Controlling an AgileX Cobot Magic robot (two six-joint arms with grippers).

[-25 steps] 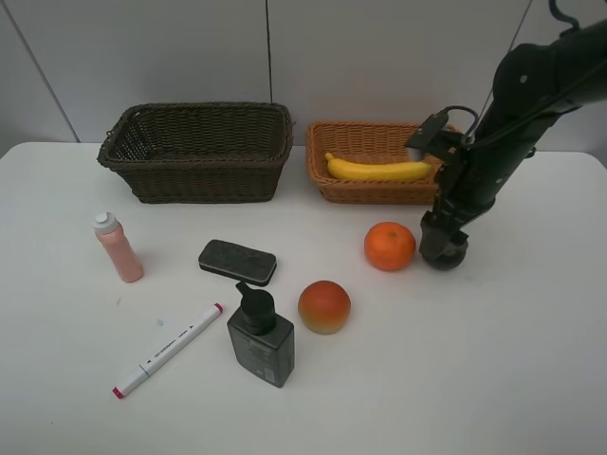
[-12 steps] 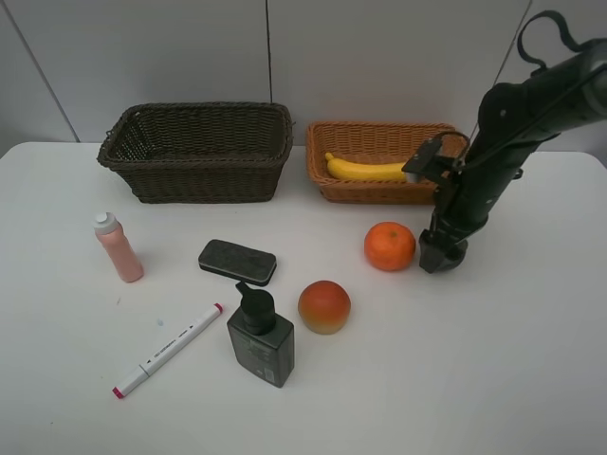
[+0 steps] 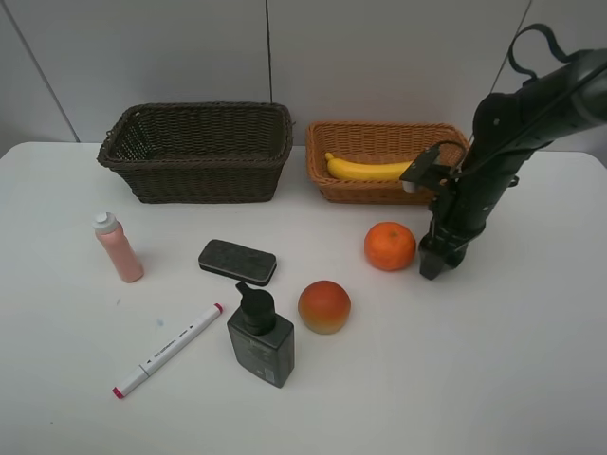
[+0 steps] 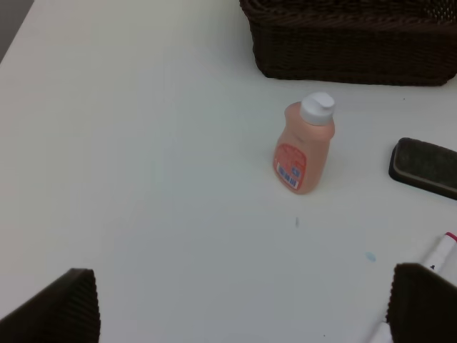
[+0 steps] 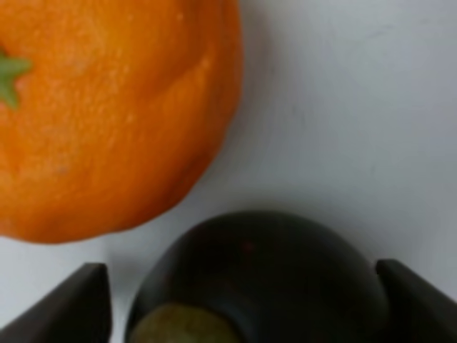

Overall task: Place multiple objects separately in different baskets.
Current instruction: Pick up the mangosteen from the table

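Reference: the orange point(image 3: 390, 245). On its right, the dark mangosteen point(image 5: 257, 275) sits just beside it, leaving only a narrow strip of counter point(image 3: 493, 360) between the two. The right pincer point(image 3: 432, 266) stands over that side. Behind the orange, the front wall of the orange-tan basket point(image 3: 365, 192) blocks a low approach. To its front-left, the peach point(image 3: 324, 306) stands near. Front and front-right of the orange, the counter lies open.

On white table point(image 3: 493, 379): orange point(image 3: 390, 245), peach point(image 3: 324, 306), eraser point(image 3: 237, 262)
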